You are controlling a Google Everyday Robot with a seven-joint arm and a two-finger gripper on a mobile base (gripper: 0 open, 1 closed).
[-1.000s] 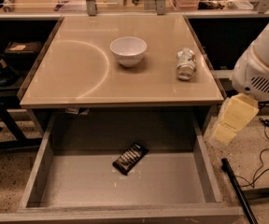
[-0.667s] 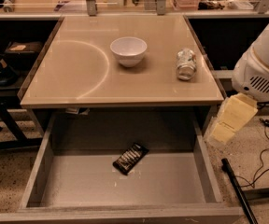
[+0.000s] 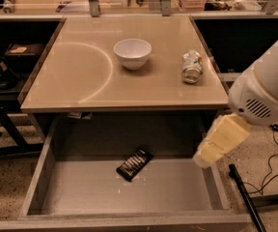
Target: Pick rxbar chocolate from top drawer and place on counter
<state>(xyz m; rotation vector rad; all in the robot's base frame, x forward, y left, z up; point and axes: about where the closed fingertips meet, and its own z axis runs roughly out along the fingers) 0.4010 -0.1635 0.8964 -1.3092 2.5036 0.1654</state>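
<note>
The rxbar chocolate [image 3: 134, 163] is a black wrapped bar lying flat and slanted on the bottom of the open top drawer [image 3: 57, 192], near its middle. The beige counter [image 3: 81, 81] with a pale arc mark is above the drawer. My gripper [image 3: 220, 140] is a cream-coloured piece under the white arm housing [image 3: 267, 88]. It hangs over the drawer's right side wall, right of the bar and apart from it. It holds nothing that I can see.
A white bowl [image 3: 132, 53] stands on the counter at the back middle. A silvery can with green marks [image 3: 192, 66] lies to its right. Dark table frames and cables are on the floor at both sides. A black rod [image 3: 243, 192] lies right of the drawer.
The arm and gripper have moved a little left and down, closer to the drawer's right wall. The bar, bowl and can have not moved.
</note>
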